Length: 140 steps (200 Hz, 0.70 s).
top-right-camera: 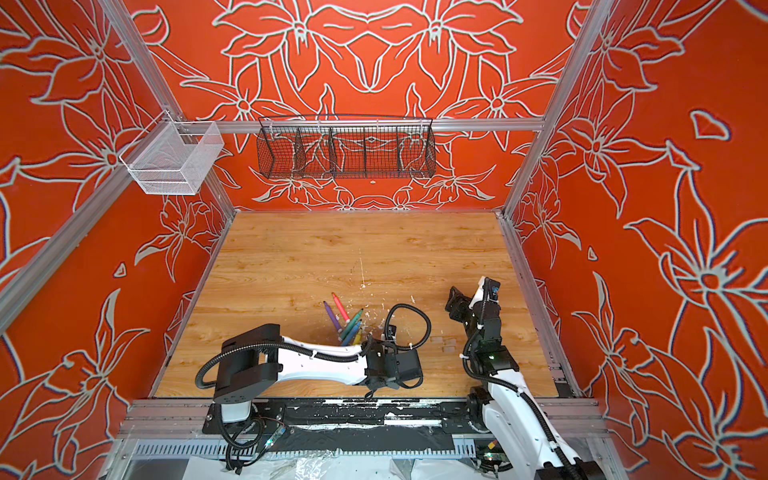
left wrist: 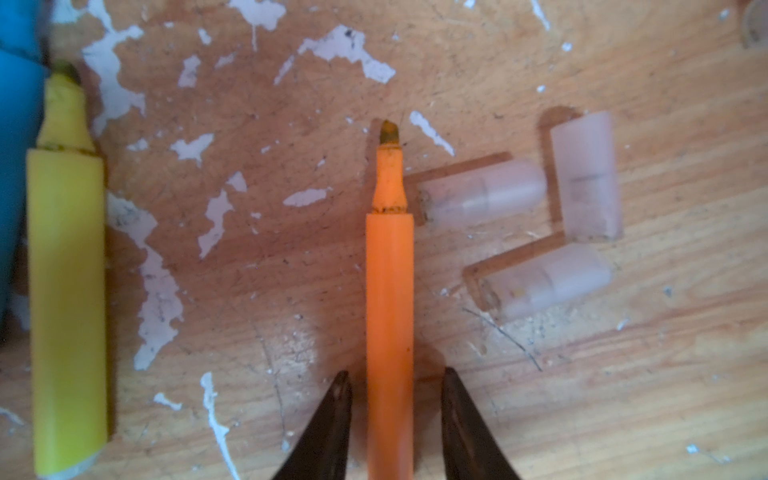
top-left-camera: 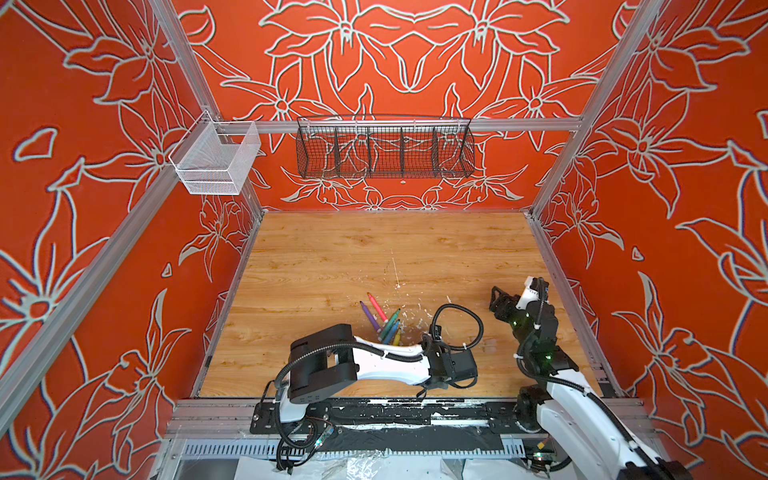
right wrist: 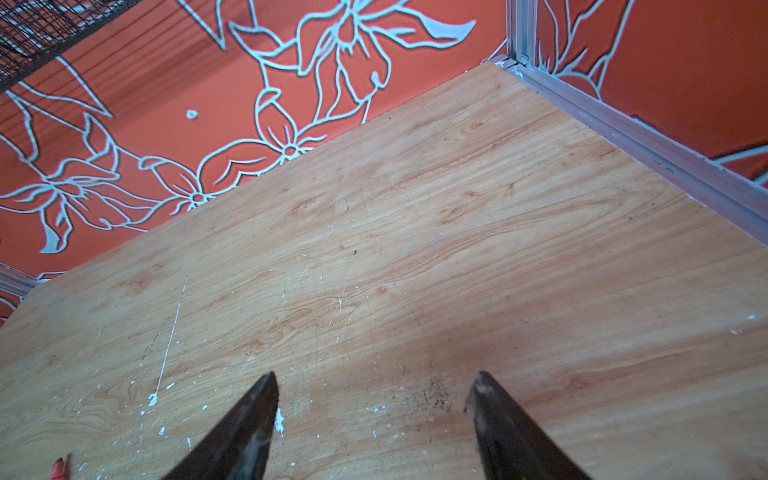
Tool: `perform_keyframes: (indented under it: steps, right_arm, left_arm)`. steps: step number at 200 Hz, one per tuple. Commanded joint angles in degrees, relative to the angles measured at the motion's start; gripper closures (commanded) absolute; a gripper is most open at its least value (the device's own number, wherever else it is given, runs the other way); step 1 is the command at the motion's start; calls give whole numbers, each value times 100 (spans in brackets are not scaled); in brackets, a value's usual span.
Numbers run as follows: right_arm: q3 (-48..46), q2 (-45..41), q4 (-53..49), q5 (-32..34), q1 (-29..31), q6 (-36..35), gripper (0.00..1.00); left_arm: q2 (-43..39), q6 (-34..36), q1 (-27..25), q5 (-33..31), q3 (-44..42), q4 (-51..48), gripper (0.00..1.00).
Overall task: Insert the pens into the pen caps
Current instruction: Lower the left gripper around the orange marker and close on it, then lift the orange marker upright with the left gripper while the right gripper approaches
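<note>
L gripper (left wrist: 397, 380) is straddling the orange marker (left wrist: 390, 291) lying on the table (left wrist: 623, 374), jaws apart & not quite touching it, 3 clear caps (left wrist: 482, 193) sitting beside its tip, R gripper (right wrist: 376, 374) hanging open & empty at 3 o'clock from the marker pile (top-left-camera: 384, 322) in a top view.

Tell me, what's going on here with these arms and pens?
The left gripper is down at the table, its jaws either side of the orange pen but not yet clamped. Three clear caps lie right beside that pen, none fitted. The right gripper hangs open over the table, holding nothing.
</note>
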Motion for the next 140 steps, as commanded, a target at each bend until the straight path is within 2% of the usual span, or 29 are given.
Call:
perform_keyframes:
  steps: [1, 18, 47, 63, 85, 107, 129, 140]
  right_arm:
    - [-71, -66, 91, -62, -22, -62, 25]
    - [-71, -69, 92, -73, -22, -70, 25]
    - [3, 12, 28, 22, -22, -32, 25]
    - [502, 68, -879, 133, -22, 262, 27]
    - [1034, 99, -1406, -620, -7, 431, 29]
    - [1693, 73, -2096, -945, 68, 526, 27]
    - [2167, 60, -2343, -1414, 160, 725, 27]
    - [2346, 55, -2369, -1627, 260, 835, 27]
  left_arm:
    - [325, 14, 79, -6, -164, -437, 72]
    - [318, 49, 157, 115, -306, -260, 74]
    - [248, 140, 237, 182, -441, -127, 84]
    - [178, 292, 314, 274, -512, -31, 90]
    - [-254, 538, 467, 391, -823, 274, 96]
    - [-1018, 822, 582, 317, -1050, 289, 98]
    - [-1815, 1276, 678, 326, -893, 41, 100]
    - [-2159, 1547, 972, 367, -712, -68, 100]
